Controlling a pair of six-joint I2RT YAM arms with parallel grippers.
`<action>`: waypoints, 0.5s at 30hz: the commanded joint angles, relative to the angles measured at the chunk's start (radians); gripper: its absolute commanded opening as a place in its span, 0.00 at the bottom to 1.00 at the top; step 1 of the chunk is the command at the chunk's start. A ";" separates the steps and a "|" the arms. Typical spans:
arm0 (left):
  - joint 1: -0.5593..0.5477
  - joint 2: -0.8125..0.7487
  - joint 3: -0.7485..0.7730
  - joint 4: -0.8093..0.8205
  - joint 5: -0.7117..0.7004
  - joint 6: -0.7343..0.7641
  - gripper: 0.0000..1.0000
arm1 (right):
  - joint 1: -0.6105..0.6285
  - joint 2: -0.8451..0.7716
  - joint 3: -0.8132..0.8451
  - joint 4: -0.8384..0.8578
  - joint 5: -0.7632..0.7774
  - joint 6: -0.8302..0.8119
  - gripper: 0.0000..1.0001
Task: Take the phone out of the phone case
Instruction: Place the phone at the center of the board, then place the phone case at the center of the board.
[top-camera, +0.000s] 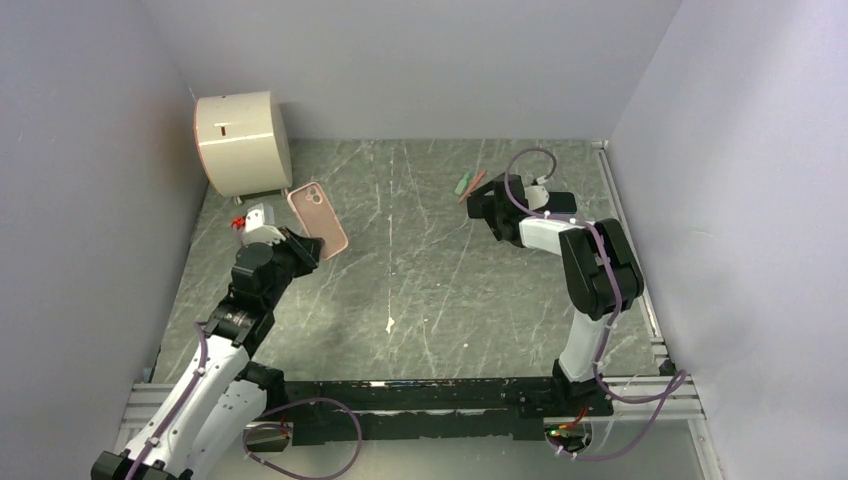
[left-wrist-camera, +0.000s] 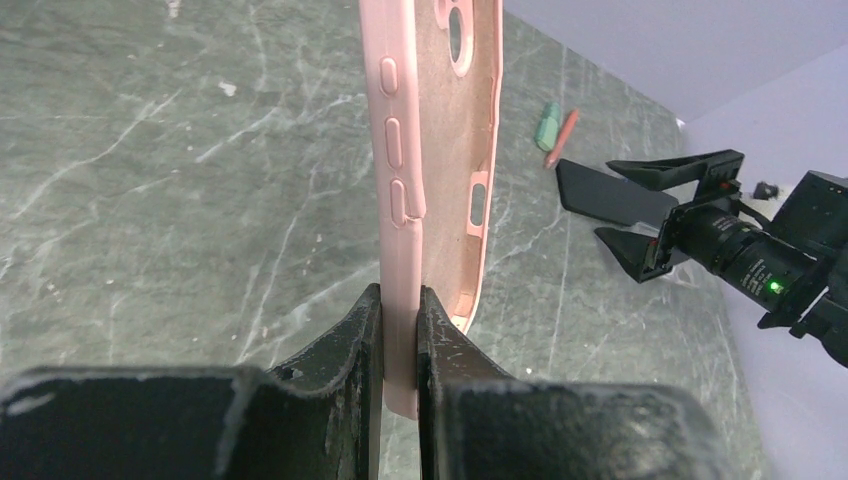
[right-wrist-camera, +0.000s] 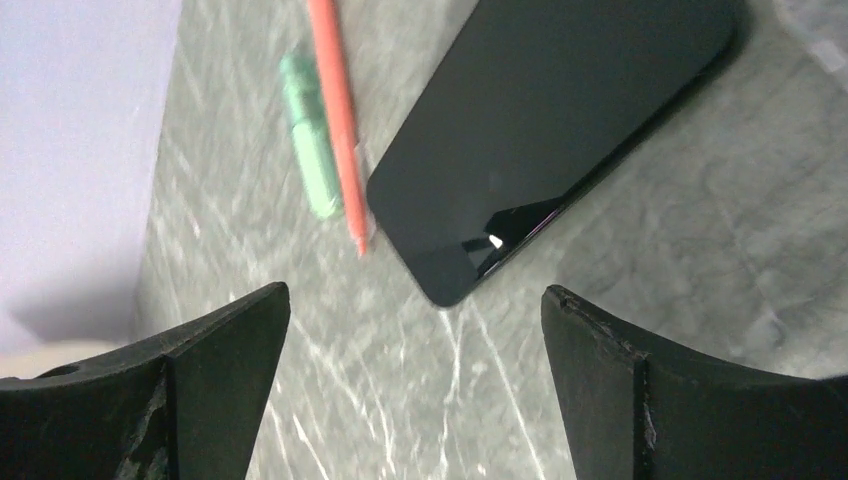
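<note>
The step of separating the 2 items looks done, and what is in hand now is the tidy finish. The left gripper (left-wrist-camera: 400, 320) has its 2 fingers pressed hard onto one long side wall of the pink silicone phone case (left-wrist-camera: 440, 150), near a bottom corner. It holds the case upright off the grey marbled tabletop (top-camera: 420, 300), at the left rear of the workspace. The left wrist view looks straight into the case's hollow, where the matte inner lining and the open camera cut-out show and no handset sits inside. The slim black glass-fronted phone (right-wrist-camera: 560, 130) lies flat, screen up, on the tabletop at the right rear, well apart from the case. One of its corners is just beside the tip of a thin orange pen (right-wrist-camera: 340, 110), which lies alongside a stubby green marker (right-wrist-camera: 308, 140). The right gripper (right-wrist-camera: 415, 300) hovers over the near end of the phone with its 2 fingers spread wide. Nothing is between them, and they touch neither the phone nor the pens. I judge the task all but complete. The next move calls for bringing the open right gripper left toward the case, taking care that a finger does not nudge the phone or the pens. The left arm should then hold the case out for the right gripper to close on before loosening its pinch.
</note>
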 joint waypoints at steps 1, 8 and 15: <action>-0.002 0.028 0.002 0.125 0.109 0.032 0.03 | -0.003 -0.117 -0.058 0.200 -0.197 -0.273 0.99; -0.002 0.088 0.004 0.209 0.267 0.035 0.03 | -0.003 -0.224 -0.133 0.384 -0.632 -0.575 0.99; -0.002 0.134 -0.003 0.310 0.424 0.027 0.02 | 0.043 -0.254 -0.101 0.456 -0.949 -0.682 0.93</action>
